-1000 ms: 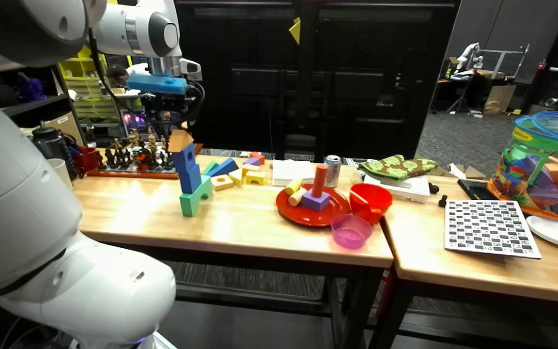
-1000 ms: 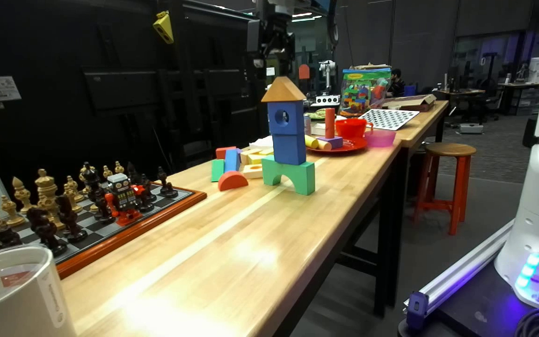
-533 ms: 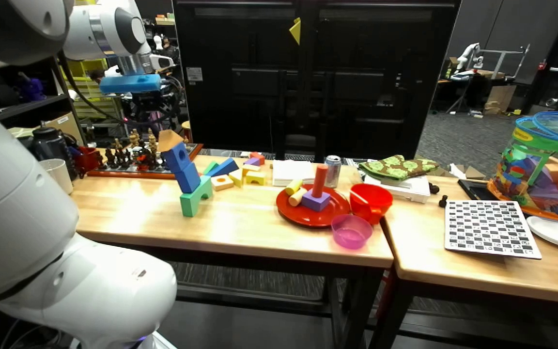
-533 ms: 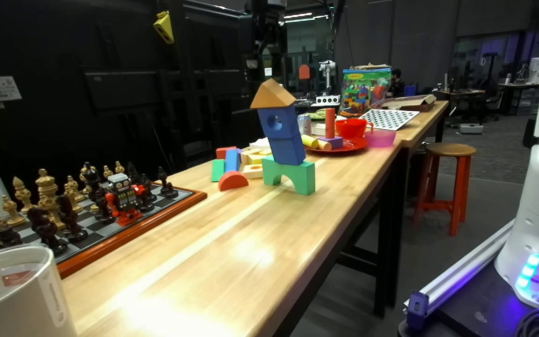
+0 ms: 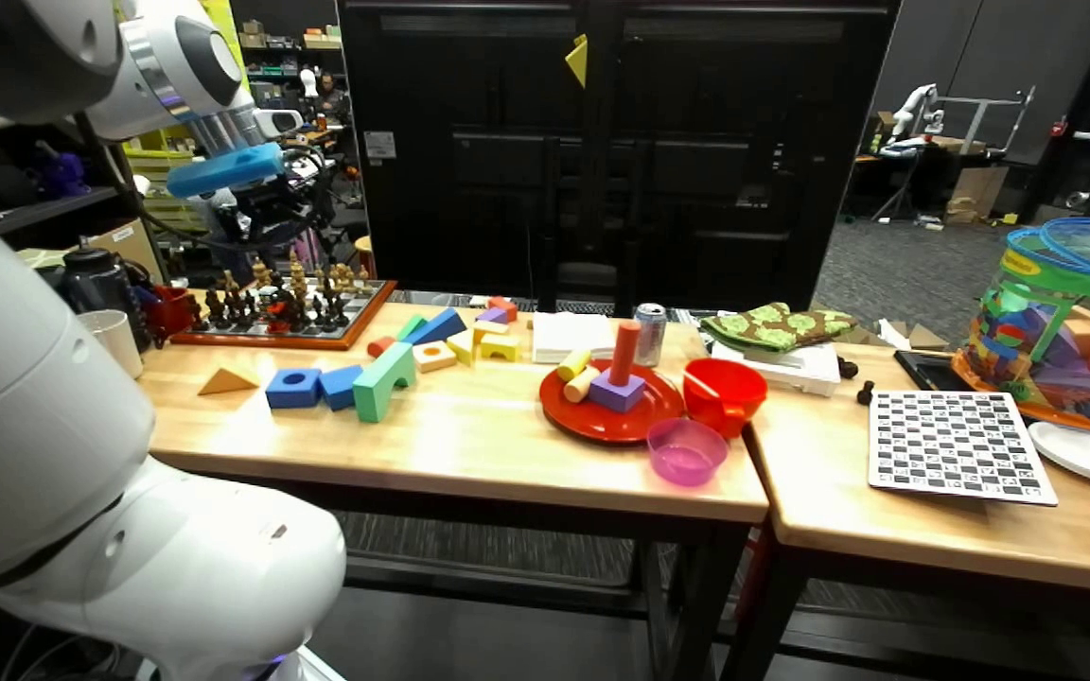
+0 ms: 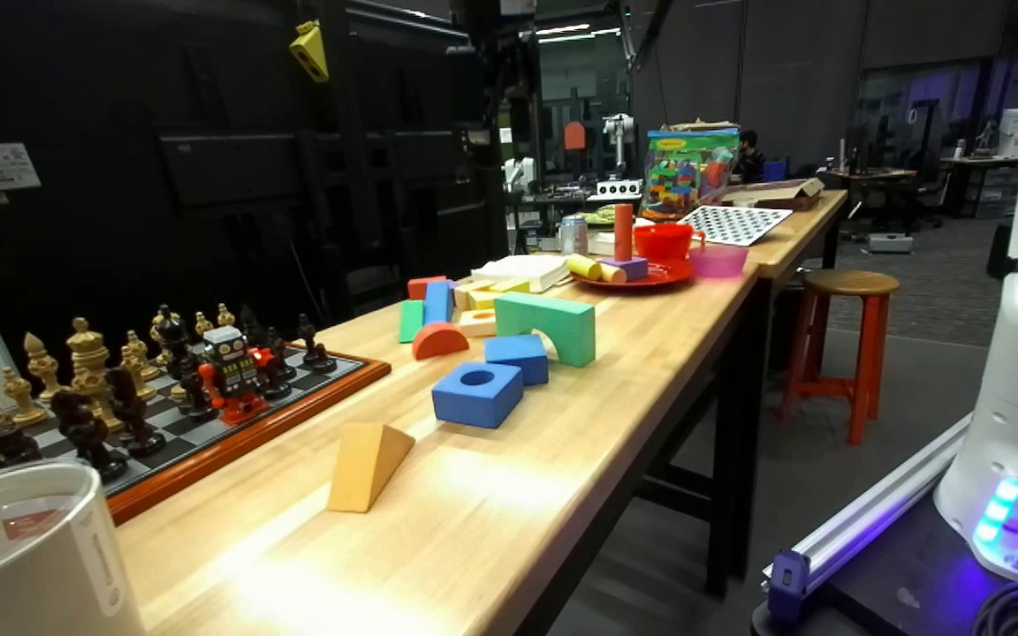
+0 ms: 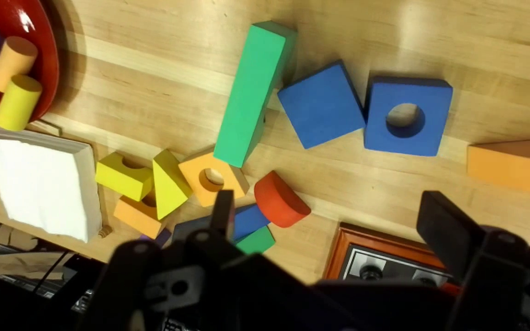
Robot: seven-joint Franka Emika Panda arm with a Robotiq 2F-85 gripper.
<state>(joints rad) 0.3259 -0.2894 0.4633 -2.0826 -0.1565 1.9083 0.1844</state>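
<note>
Red-legged stool (image 6: 851, 283) on dk-gray flr (image 6: 933, 371)

In an exterior view, midway between the front and back edges of the worktop (image 5: 469, 454), a wedge (image 5: 228, 382), a holed block (image 5: 294, 395), a solid block (image 5: 342, 388) and an arch block (image 5: 377, 383) are sitting in a row, left to right. A block cluster (image 5: 461, 347) is spreading behind and right of the arch block. Along the left of the back edge, chess pieces (image 6: 123, 411) and a toy robot (image 6: 233, 380) are standing on a chessboard (image 5: 364, 315). Toward the right edge, a plate (image 5: 602, 428) is bearing two lying cylinders (image 5: 581, 384) and, to their right, a square block (image 5: 617, 393) with a rod (image 5: 625, 355) standing on it. A bowl (image 5: 687, 468) is sitting near the front right corner, a cup (image 5: 708, 409) just behind.
</note>
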